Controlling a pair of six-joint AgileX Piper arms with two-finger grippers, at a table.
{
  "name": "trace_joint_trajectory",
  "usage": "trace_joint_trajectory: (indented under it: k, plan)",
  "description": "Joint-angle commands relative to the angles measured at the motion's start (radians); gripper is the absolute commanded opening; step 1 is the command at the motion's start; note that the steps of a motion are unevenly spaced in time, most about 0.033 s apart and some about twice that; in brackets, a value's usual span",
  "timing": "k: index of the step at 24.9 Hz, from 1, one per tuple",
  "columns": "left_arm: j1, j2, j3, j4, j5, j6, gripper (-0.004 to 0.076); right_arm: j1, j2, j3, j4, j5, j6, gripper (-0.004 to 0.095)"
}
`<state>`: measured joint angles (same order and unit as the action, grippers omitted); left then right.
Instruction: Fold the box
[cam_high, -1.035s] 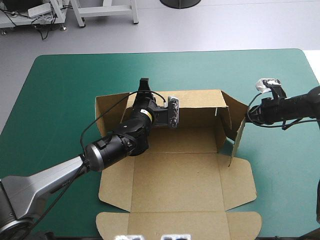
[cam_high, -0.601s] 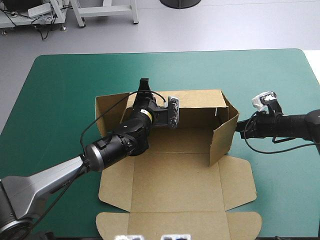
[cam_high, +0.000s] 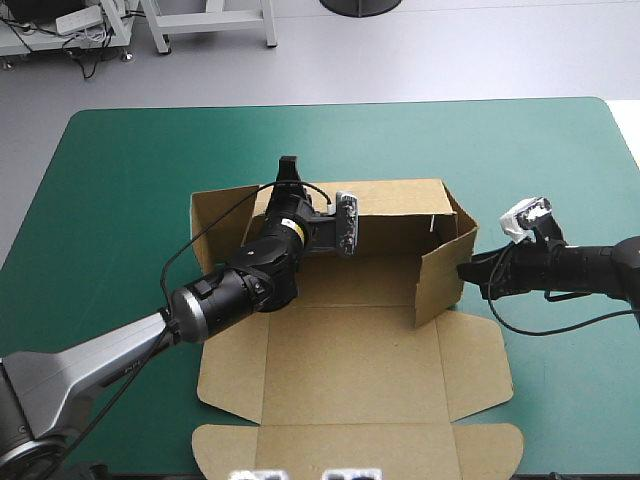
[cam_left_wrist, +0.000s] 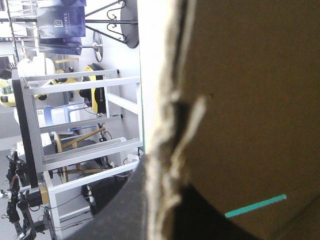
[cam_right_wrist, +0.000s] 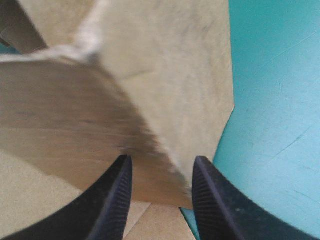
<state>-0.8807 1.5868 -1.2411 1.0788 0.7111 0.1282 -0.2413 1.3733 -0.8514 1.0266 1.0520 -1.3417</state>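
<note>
Left gripper pinched nearly closed; right gripper spread, arm reaching inward.

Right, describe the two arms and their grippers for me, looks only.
The left arm is silver-grey at its base, then thick black cylinders with a small yellow mark near the wrist. The right arm is slim and black. The left gripper and right gripper are black; the right's fingers are smooth and taper to narrow tips.
</note>
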Motion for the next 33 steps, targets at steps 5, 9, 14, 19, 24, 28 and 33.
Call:
trace_joint_trajectory:
  k: [5,9,14,19,24,28,33]
  plan:
    - [-0.007,-0.023,-0.006,-0.071,0.035,-0.016,-0.0009,-0.002,-0.032,-0.023,0.084,-0.026,-0.066,0.0413]
    - [-0.007,-0.023,-0.006,-0.069,0.033,-0.016,-0.0009,0.015,-0.027,-0.023,0.180,-0.023,-0.159,0.0472]
    - [-0.007,-0.023,-0.006,-0.069,0.024,-0.016,-0.0009,0.114,-0.025,-0.023,0.183,-0.090,-0.175,0.0472]
    - [-0.007,-0.023,-0.006,-0.069,-0.001,-0.016,-0.0009,0.192,-0.009,-0.023,0.206,-0.180,-0.171,0.0472]
    - [-0.007,-0.023,-0.006,-0.069,-0.001,-0.016,-0.0009,0.227,-0.007,-0.023,0.249,-0.324,-0.164,0.0472]
    - [-0.007,-0.023,-0.006,-0.067,-0.001,-0.016,-0.0009,0.227,-0.007,-0.023,0.286,-0.403,-0.164,0.0472]
    - [-0.007,-0.023,-0.006,-0.063,-0.018,-0.016,-0.0009,0.227,0.002,-0.023,0.330,-0.437,-0.220,0.0471]
